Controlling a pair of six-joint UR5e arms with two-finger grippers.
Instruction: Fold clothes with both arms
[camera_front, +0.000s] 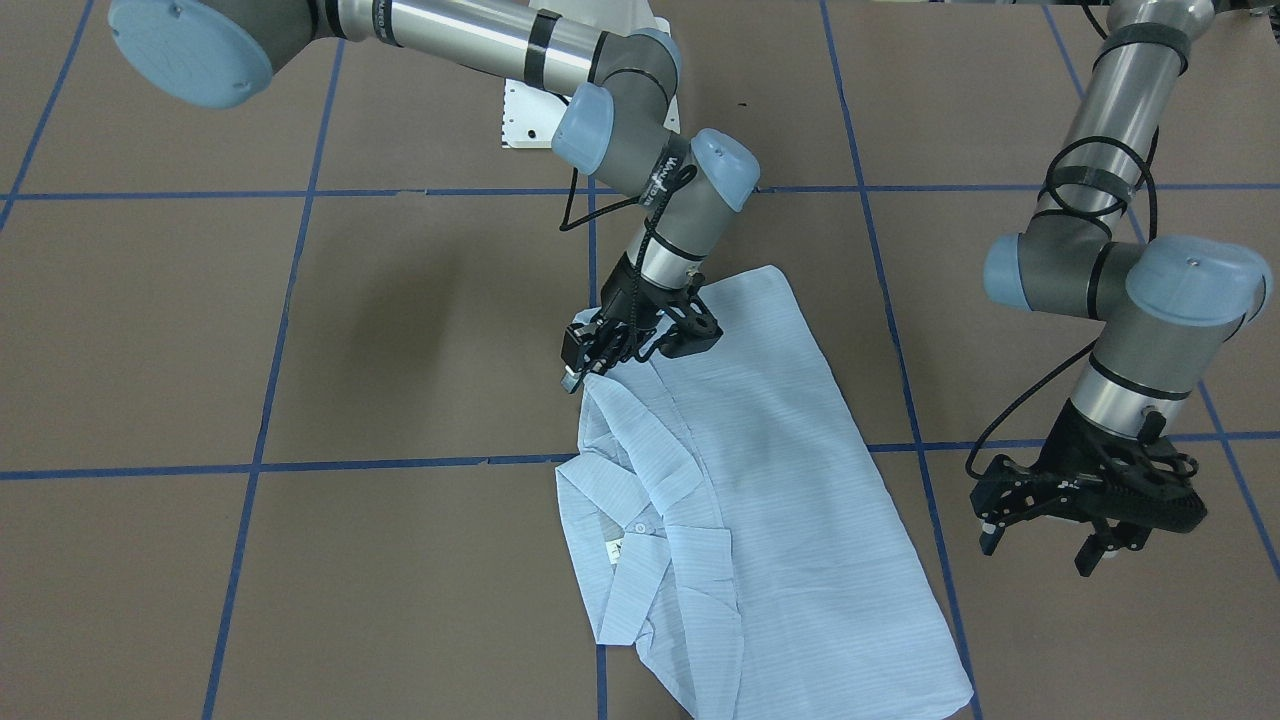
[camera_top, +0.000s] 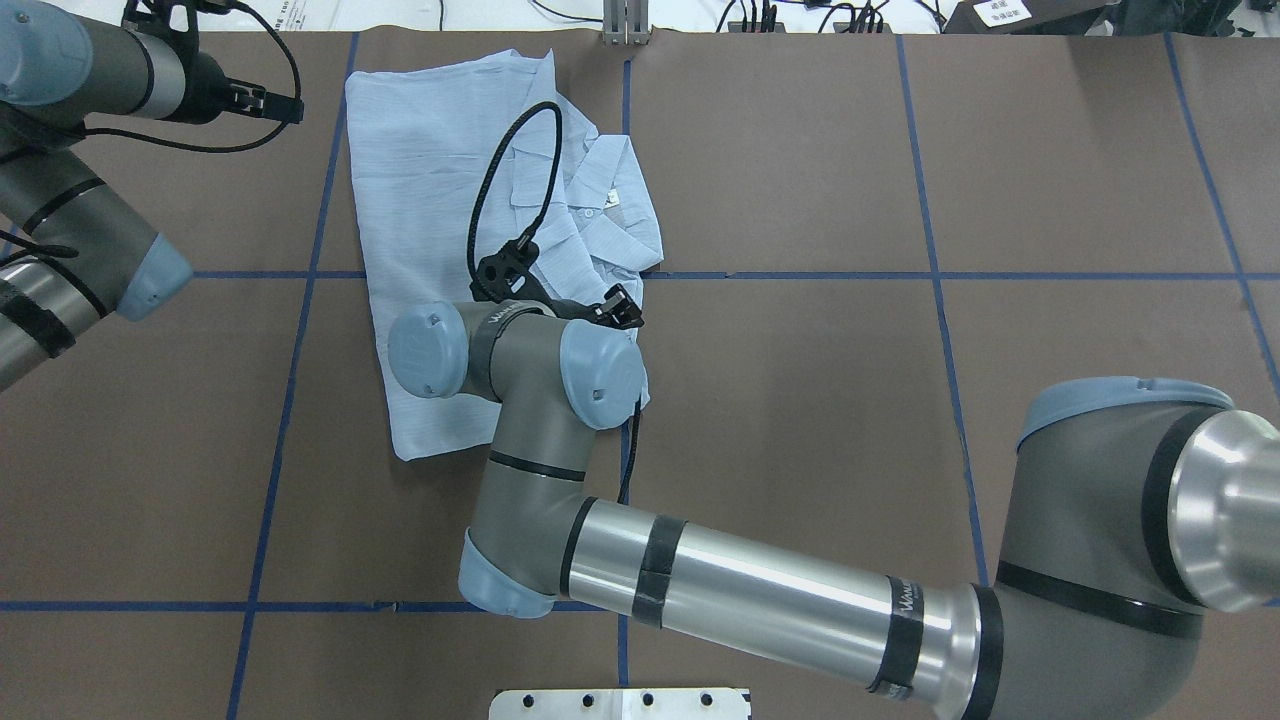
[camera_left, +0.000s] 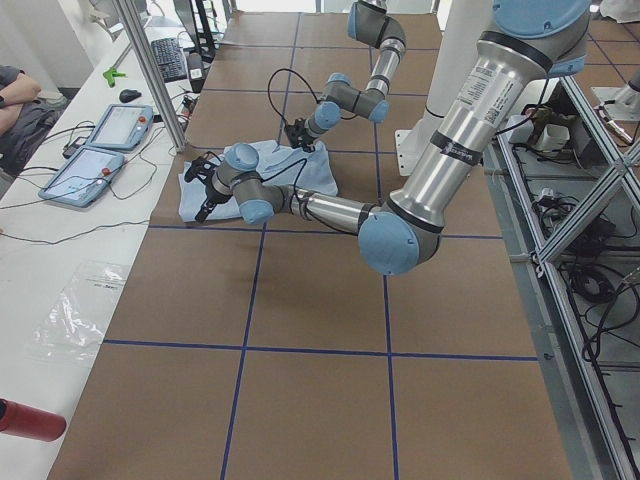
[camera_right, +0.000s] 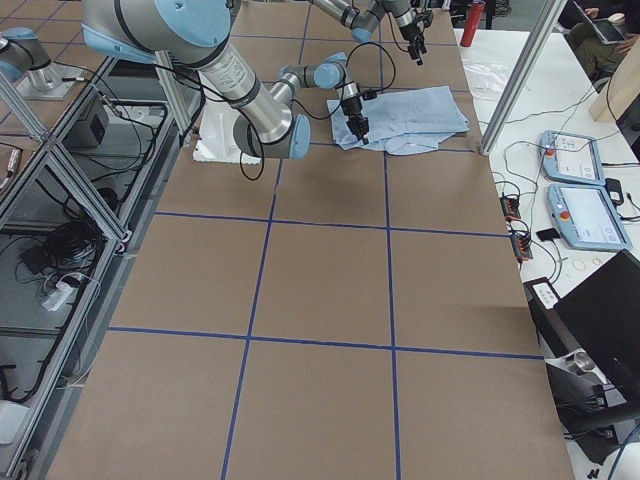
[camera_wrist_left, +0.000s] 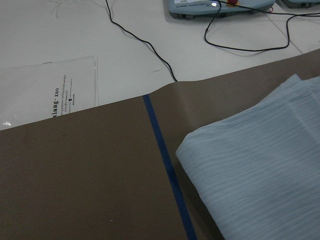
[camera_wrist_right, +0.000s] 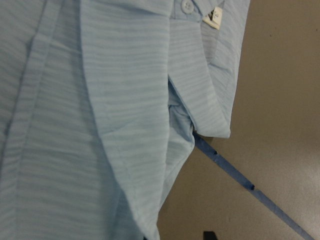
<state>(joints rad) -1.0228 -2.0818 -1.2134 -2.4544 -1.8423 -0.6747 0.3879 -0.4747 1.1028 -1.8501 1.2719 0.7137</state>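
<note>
The pale-blue striped shirt lies folded into a long strip on the brown table, with its collar and buttons facing up. My right gripper sits at the shirt's edge near the collar. It is part open, by fabric that rises toward it. In the right wrist view the shirt fills the left part of the frame and its fold runs down to the fingertips. My left gripper is open and holds nothing. It hovers over bare table beside the shirt's other long edge. The left wrist view shows a shirt corner and no fingers.
Blue tape lines grid the table. The white base plate is on the robot's side. Past the far edge, a white bench holds teach pendants, cables and a plastic bag. A person's arm rests there.
</note>
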